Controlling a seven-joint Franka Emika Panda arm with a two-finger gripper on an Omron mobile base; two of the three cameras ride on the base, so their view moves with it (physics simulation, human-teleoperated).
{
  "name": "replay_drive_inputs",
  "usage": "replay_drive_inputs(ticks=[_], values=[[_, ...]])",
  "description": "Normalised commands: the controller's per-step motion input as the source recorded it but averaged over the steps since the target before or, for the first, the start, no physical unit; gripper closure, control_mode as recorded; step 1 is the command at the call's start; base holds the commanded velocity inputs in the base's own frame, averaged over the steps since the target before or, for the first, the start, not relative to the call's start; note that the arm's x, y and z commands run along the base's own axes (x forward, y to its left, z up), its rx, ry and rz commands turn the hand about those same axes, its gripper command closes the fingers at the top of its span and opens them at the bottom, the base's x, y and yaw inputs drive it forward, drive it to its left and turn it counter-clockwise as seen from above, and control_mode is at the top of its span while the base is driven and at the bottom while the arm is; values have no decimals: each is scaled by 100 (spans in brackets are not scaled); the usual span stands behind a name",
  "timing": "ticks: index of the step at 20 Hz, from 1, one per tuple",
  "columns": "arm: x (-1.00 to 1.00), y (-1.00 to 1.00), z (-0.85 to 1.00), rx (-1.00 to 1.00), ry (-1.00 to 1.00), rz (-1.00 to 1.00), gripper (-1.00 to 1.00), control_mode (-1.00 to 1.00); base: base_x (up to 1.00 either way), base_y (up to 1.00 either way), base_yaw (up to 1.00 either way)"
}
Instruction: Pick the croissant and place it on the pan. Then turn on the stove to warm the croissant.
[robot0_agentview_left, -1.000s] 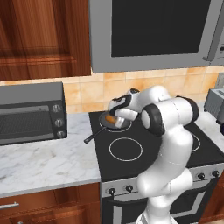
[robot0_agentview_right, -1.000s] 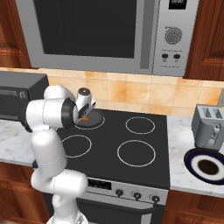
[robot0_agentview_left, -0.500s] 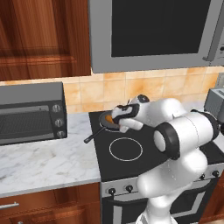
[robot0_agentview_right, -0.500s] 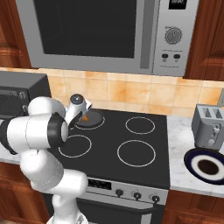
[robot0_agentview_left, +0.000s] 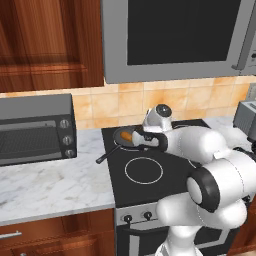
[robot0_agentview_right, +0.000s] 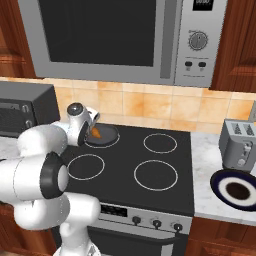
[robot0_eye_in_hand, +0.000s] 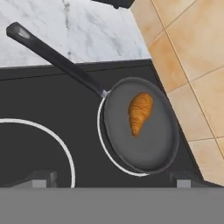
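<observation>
Already the croissant (robot0_eye_in_hand: 140, 113) is lying inside the pan (robot0_eye_in_hand: 154, 151) on the stove's (robot0_agentview_left: 150, 190) far left burner. The claw (robot0_eye_in_hand: 111, 180) is hanging above, jaws spread wide and holding nothing. Turning a front knob is what remains.

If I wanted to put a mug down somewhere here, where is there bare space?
The marble counter between the toaster oven and the stove is bare. Three of the stove's burners are free too. The back left burner is taken by the pan holding the croissant. Right of the stove, the toaster and plate crowd the counter.
</observation>
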Motion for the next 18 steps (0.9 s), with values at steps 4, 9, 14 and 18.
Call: replay_drive_inputs(ticks=[4,9,14,18], values=[[-39,8,49,-15,0,0,-100,-100,0,0,0],[-43,17,24,-16,0,0,-100,-100,0,0,0],[-51,21,1,-11,2,0,-100,-100,0,0,0],[-53,18,0,-7,0,0,-100,-100,0,0,0]])
